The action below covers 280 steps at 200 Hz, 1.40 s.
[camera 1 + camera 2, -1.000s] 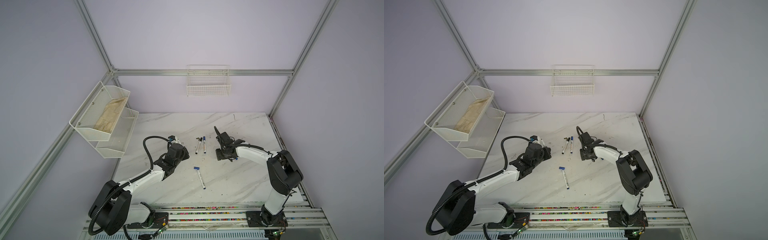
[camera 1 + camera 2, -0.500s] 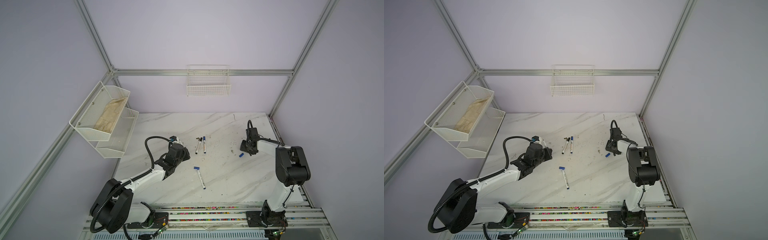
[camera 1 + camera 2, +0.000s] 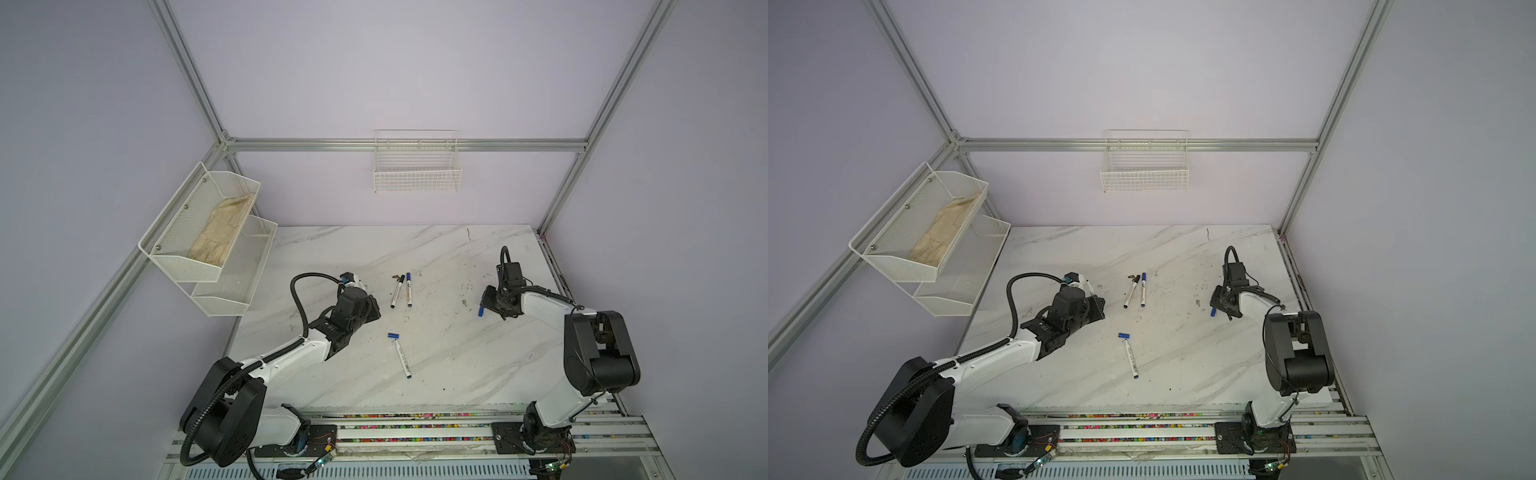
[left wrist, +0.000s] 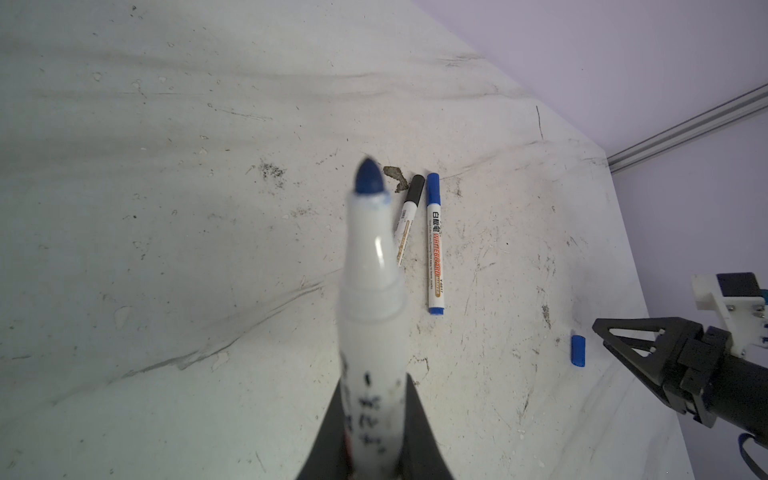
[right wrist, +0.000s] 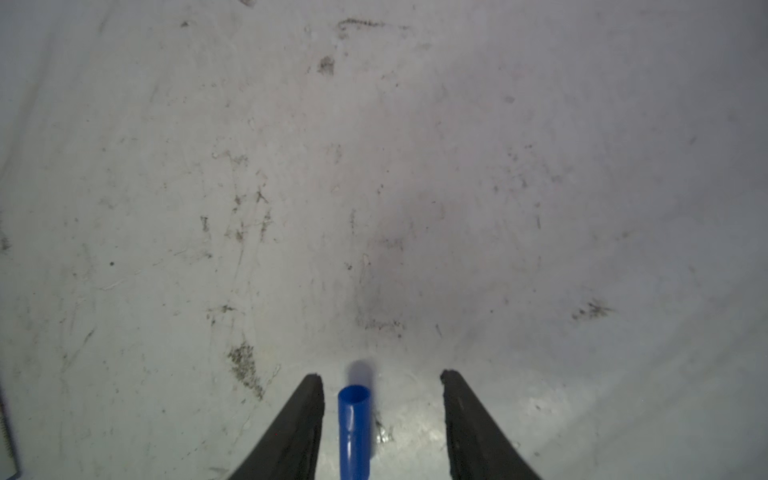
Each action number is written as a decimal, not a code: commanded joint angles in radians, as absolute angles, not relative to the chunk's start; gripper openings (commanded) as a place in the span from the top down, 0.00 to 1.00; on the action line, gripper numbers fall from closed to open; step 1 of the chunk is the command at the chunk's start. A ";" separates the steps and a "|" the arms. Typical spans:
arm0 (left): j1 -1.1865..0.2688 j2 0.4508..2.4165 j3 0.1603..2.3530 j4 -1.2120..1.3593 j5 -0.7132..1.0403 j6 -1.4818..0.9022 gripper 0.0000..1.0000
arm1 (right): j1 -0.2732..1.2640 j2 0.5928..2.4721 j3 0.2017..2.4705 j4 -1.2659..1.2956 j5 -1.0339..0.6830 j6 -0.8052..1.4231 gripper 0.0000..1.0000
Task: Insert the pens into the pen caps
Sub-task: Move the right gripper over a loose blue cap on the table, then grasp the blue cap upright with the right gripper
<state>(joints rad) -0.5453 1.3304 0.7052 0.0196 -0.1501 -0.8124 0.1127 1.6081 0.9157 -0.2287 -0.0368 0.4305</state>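
Note:
My left gripper [image 4: 374, 382] is shut on a white pen [image 4: 370, 291] whose bare blue tip points toward the back of the table; the same pen [image 3: 1088, 286] shows in a top view. My right gripper [image 5: 381, 374] is open and low over the table, its fingers on either side of a blue pen cap [image 5: 354, 428] that lies nearer one finger. In both top views this cap [image 3: 481, 311] sits right of centre. A black-capped pen [image 3: 397, 291] and a blue-capped pen [image 3: 409, 289] lie side by side mid-table. An uncapped pen [image 3: 403, 357] lies nearer the front, a loose blue cap [image 3: 393, 335] at its tip.
A white wire basket [image 3: 417, 174] hangs on the back wall. A two-tier mesh shelf [image 3: 208, 232] juts from the left wall over the table's left edge. The marble top is scuffed and stained. Mounting rails [image 3: 415, 424] run along the front.
My right arm has swung from the table's middle out to the right and come down around the blue cap. My left arm with its pen has barely shifted.

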 commanded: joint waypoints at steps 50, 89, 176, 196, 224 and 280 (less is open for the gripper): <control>-0.551 1.356 0.787 0.048 -0.124 -0.834 1.00 | 0.133 1.617 0.898 -0.242 -0.097 0.445 0.52; -0.554 1.347 0.782 0.047 -0.130 -0.836 1.00 | 0.220 1.677 0.911 -0.234 -0.078 0.408 0.55; -0.563 1.370 0.799 0.039 -0.123 -0.839 1.00 | 0.479 1.729 0.949 -0.237 -0.069 0.256 0.57; -0.567 1.380 0.808 0.039 -0.121 -0.839 1.00 | 0.505 1.738 0.950 -0.251 -0.024 0.246 0.58; -0.572 1.389 0.818 0.037 -0.122 -0.844 1.00 | 0.505 1.758 0.964 -0.267 0.027 0.295 0.58; -0.577 1.400 0.835 0.038 -0.121 -0.839 1.00 | 0.446 1.797 1.011 -0.305 0.070 0.363 0.58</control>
